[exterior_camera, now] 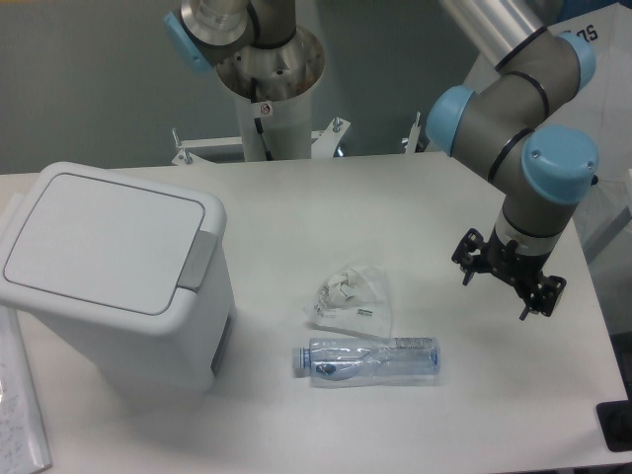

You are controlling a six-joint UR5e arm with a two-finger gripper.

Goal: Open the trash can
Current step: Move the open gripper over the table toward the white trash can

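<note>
Camera view, fixed, looking down on a white table. One trash can, white, boxy with rounded corners, sits at the left side of the frame, mid-height to lower left. Its flat lid is down, closed. One grey push tab sits on the lid's right edge, facing frame centre.

One gripper hangs at the right side of the frame, roughly level with the can in height. It is well apart from the can, about a third of the table width between them. It touches nothing. Two black fingers are visible with a gap between them, spread apart, holding nothing. Gripper points down toward the table near its right edge.

One arm, grey with light-blue joint caps, comes down from the upper right of the frame. Its base column stands at upper centre, behind the table.

Between can and gripper, lower centre of the frame: one clear plastic bottle, lying on its side, cap end pointing left toward the can. One crumpled clear plastic wrapper lies just above the bottle, close to it; contact cannot be told. Both are nearer the can than the gripper.

One sheet of paper at the lower left edge, partly under the can's left side.
</note>
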